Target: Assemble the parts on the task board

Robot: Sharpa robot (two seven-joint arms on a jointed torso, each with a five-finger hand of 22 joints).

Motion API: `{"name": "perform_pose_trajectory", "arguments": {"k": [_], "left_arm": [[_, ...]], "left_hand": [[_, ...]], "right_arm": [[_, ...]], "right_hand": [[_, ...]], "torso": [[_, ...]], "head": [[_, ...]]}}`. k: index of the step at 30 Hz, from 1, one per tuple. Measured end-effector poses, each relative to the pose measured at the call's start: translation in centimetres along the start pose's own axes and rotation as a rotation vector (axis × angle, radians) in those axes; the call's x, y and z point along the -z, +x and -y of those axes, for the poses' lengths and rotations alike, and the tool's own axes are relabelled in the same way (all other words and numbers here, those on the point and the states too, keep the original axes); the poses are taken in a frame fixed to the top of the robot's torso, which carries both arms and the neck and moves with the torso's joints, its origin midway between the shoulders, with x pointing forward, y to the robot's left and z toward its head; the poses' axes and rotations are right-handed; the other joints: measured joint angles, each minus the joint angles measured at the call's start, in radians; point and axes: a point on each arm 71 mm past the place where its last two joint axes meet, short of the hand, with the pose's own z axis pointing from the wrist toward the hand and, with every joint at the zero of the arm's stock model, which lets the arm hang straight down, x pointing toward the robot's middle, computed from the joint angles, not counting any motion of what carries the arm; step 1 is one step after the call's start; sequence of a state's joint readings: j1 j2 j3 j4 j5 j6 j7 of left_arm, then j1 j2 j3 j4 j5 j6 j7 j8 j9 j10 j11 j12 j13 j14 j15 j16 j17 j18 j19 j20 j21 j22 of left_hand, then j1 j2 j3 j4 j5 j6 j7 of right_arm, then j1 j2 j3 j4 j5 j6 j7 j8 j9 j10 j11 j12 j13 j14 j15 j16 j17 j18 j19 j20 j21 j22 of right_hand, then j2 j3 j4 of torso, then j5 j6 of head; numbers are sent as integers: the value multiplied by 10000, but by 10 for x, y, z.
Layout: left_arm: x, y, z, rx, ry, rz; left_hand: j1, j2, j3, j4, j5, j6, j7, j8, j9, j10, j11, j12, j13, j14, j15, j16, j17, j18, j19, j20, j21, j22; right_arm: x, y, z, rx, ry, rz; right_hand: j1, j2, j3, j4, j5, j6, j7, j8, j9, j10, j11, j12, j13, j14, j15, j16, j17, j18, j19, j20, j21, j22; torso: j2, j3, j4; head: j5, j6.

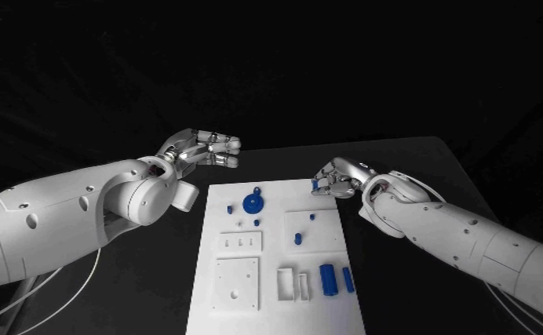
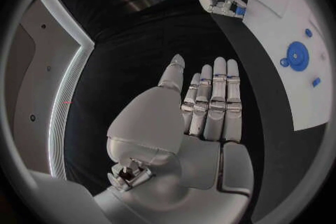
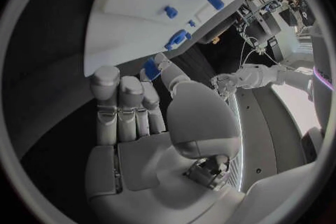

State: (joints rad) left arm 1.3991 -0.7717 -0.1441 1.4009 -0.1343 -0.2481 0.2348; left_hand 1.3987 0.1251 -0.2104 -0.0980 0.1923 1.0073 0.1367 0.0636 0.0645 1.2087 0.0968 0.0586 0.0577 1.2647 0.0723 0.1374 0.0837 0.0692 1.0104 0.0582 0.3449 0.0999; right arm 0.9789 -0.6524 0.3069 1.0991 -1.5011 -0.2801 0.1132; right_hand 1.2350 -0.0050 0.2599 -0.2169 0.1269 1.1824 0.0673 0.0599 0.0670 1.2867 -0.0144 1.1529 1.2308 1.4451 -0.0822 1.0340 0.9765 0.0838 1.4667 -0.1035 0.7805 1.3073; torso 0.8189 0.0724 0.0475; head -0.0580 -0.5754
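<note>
White and flat, the task board (image 1: pixel 277 272) lies in the middle of the black table (image 1: pixel 407 158), its long sides running from the near edge toward the far edge. Blue parts sit on it: a round disc part (image 1: pixel 253 202) near the far left corner, a small peg (image 1: pixel 297 237) about mid-board, and two cylinders lying on their sides close to the near right edge.

At the board's far right corner the right hand (image 1: pixel 336 179) has its fingers curled in, and a small blue part (image 3: pixel 151 69) is pinched between the thumb and a fingertip. The wrist views show that blue piece just off the board's edge, with the disc part (image 2: pixel 298 56) and the other pieces lying further along the white surface, apart from the hand.

Off the board's far left corner, over bare table, the left hand (image 1: pixel 202 149) is raised with its fingers (image 2: pixel 213 98) straight and side by side, the thumb standing slightly apart. It holds nothing and touches none of the parts; the disc part is the nearest piece to it, lying on the board beside and below the hand. The two hands are well apart, one beyond each far corner of the board.
</note>
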Motion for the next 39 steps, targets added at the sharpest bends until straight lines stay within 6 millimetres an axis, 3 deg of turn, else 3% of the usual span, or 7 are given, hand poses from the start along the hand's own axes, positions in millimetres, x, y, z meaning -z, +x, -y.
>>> {"name": "perform_pose_trajectory", "arguments": {"k": [7,11,15,17,23,27,39], "left_arm": [[-5,2,-5,-349,-899,-153],[-12,7,-7,-746,-1515,-396],[-19,10,-11,-1169,-2049,-514],[-21,11,-14,-1344,-2235,-538],[-25,15,-20,-1873,-2586,-624],[-25,20,-24,-2293,-2728,-761],[-27,38,-34,-3222,-3138,-1662]], "left_hand": [[-418,-73,-377,438,-242,815,-369,3,70,1997,-659,62,87,866,-650,2017,1080,-420,707,-703,1056,615],[-1293,-305,-492,1088,85,1427,-618,112,427,2549,-898,521,372,623,-958,3811,2206,-619,745,-998,1821,1141],[-2257,-663,-307,1722,498,1701,-852,574,1949,2554,-1105,1652,1295,-150,-1169,6025,3648,-619,465,-1225,2861,1931],[-2560,-929,-32,2022,565,1277,-955,1204,3766,2214,-1198,2680,2183,-596,-1234,7014,4109,-618,-18,-1270,3624,2564],[-2833,-1093,273,2414,1163,713,-1104,1770,6544,1275,-1240,4396,3704,-1049,-1258,8202,4133,-619,-714,-1297,4572,3418],[-2872,-1132,343,2557,1497,448,-1081,1833,7741,819,-1234,5120,4239,-1407,-1232,8934,3934,-618,-995,-1267,4863,3752],[-2816,-1077,238,2155,1745,-70,-934,2059,7946,49,-1112,6263,4690,-2059,-1128,10019,3660,-617,-1320,-1187,5123,4169]], "right_arm": [[-8,-16,-39,432,-688,87],[-11,-15,-57,643,-928,-57],[-15,-10,-73,807,-1060,-284],[-17,-8,-80,850,-1110,-369],[-21,-1,-95,948,-1160,-574],[-24,2,-101,998,-1117,-676],[-28,9,-115,990,-1047,-852]], "right_hand": [[0,-1,126,73,-67,-2,2,-15,-11,-1,0,1,41,0,0,40,82,0,0,0,78,3],[0,-2,172,64,49,-4,2,-21,-10,-1,1,1,41,0,0,40,82,1,-1,1,78,8],[0,-2,238,130,49,-7,3,-41,-8,-1,1,0,41,0,0,40,81,1,-1,1,115,8],[0,-3,251,137,50,-9,4,-30,-6,-1,1,0,41,0,0,40,81,1,0,1,115,7],[-58,-61,308,142,205,-27,11,0,28,-1,1,0,30,0,1,39,80,2,0,1,115,7],[-58,-61,324,158,273,-30,12,0,31,-1,1,0,21,0,1,39,80,2,0,1,115,7],[-68,-72,337,173,331,-47,26,0,30,-2,2,-81,-30,0,1,-29,33,2,-1,2,-1,5]], "torso": [[-198,-58,-75],[-334,-81,-99],[-448,-105,-132],[-503,-116,-151],[-602,-123,-194],[-652,-117,-209],[-669,-108,-229]], "head": [[137,-28],[250,-86],[345,-174],[365,-215],[349,-337],[313,-424],[162,-513]]}}
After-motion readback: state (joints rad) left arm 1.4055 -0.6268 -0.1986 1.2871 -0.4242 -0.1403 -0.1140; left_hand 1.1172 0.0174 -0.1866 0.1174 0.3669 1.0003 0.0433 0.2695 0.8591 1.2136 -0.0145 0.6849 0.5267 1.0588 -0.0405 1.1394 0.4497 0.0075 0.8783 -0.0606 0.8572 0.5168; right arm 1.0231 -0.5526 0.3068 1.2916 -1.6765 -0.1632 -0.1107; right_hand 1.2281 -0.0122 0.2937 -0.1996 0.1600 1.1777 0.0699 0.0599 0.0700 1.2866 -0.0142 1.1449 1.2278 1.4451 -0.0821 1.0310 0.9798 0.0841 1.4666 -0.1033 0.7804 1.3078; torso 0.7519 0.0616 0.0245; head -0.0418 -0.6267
